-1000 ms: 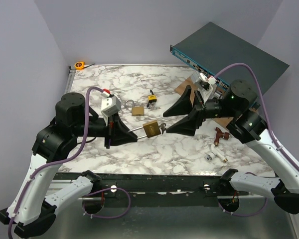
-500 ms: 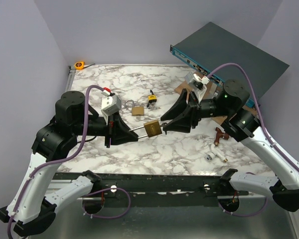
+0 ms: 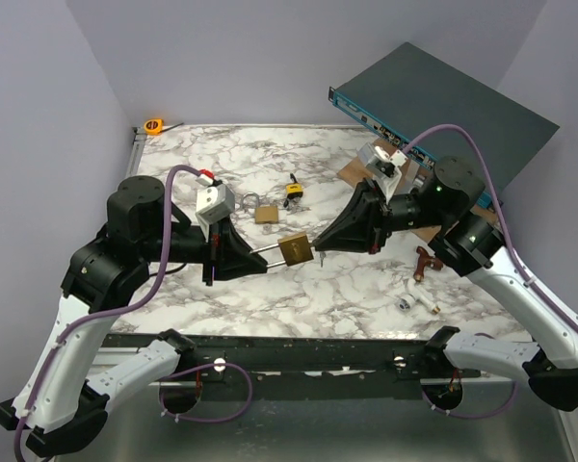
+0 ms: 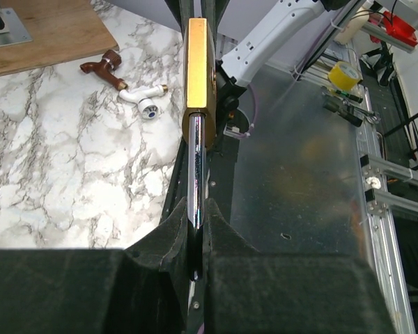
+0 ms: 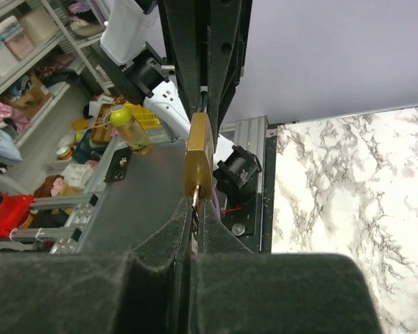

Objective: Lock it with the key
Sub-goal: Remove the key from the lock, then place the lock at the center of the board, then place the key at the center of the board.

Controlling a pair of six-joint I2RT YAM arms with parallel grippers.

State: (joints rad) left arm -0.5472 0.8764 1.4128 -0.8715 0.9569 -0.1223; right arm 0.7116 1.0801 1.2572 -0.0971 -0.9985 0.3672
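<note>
My left claw (image 3: 260,256) is clamped on the steel shackle (image 4: 197,174) of the brass padlock (image 3: 295,249). It holds the lock in the air above the worktop (image 3: 270,289), with the body pointing out toward the other arm. Gripping by the shackle leaves the keyway end free and gives me something to brace against when the key turns.

My right claw (image 3: 320,242) faces it head-on, its fingers pressed together on the key (image 5: 194,200). In the right wrist view only a thin silver sliver of the key shows between the pads, right at the bottom of the brass body. It looks seated in the keyway, though I cannot tell how deep. The two claws line up nearly on one axis, which I want so that a wrist roll turns the key without levering it sideways.

I judge the next step to be rolling the right wrist while the left holds firm. The risk is the thin key slipping in the pads, or the lock twisting on its shackle. A second padlock (image 3: 266,213) and a tap (image 3: 424,262) lie on the worktop, well apart from this.
</note>
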